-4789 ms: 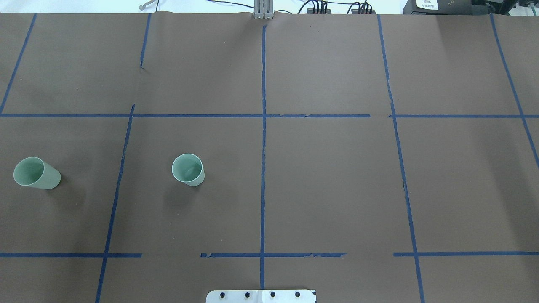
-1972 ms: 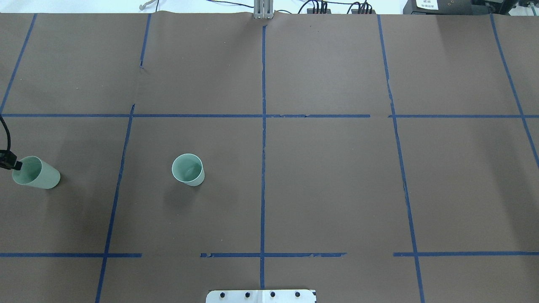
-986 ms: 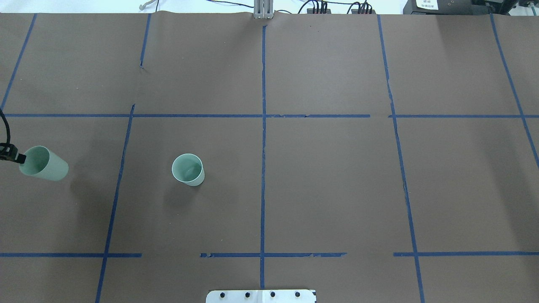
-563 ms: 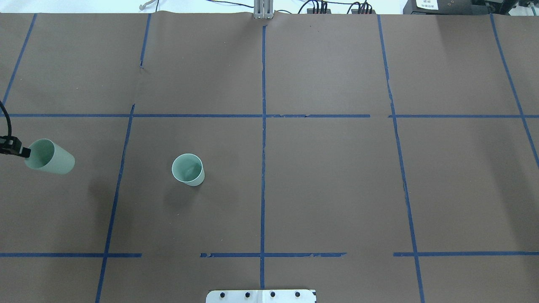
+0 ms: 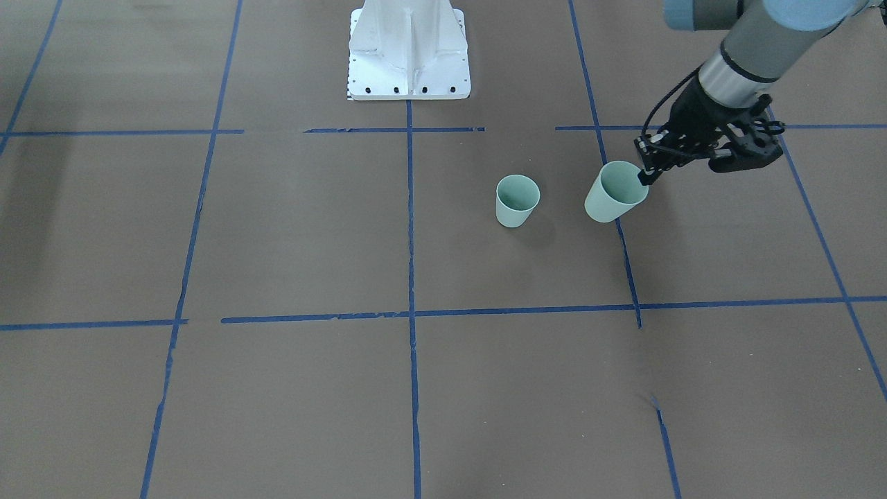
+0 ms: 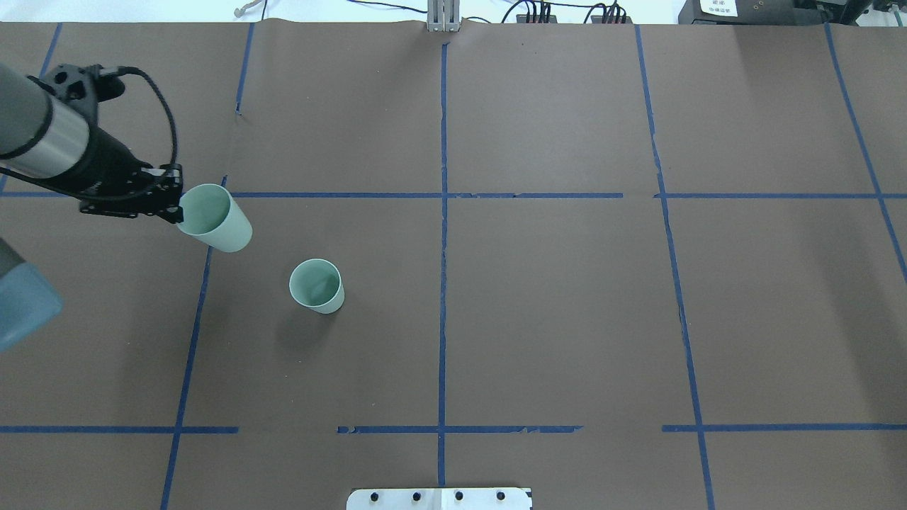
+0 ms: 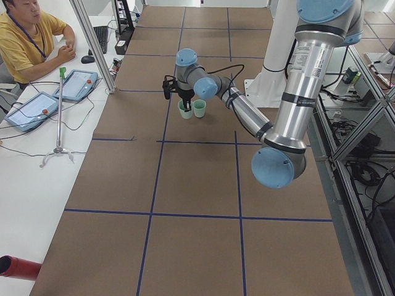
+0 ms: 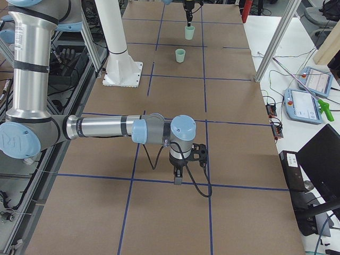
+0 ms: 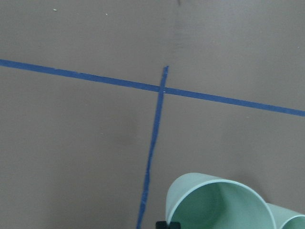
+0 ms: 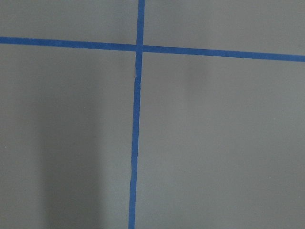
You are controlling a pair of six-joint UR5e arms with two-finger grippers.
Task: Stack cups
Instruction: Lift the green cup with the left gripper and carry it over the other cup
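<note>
Two pale mint-green cups. One cup (image 6: 317, 285) stands upright on the brown table, left of the centre line; it also shows in the front view (image 5: 517, 201). My left gripper (image 6: 173, 210) is shut on the rim of the other cup (image 6: 216, 228) and holds it upright above the table, to the left of and farther out than the standing one. The held cup also shows in the front view (image 5: 615, 193) and the left wrist view (image 9: 219, 205). My right gripper (image 8: 178, 178) hangs over bare table far from both cups; whether it is open or shut I cannot tell.
The brown table (image 6: 567, 297) carries a grid of blue tape lines. The robot's white base plate (image 6: 439, 498) sits at the near edge. Operator tablets (image 7: 37, 108) lie on a side desk beyond the far edge.
The left gripper took the left cup by its rim, lifted it, and carried it to the right toward the standing cup. The standing cup has not moved.
</note>
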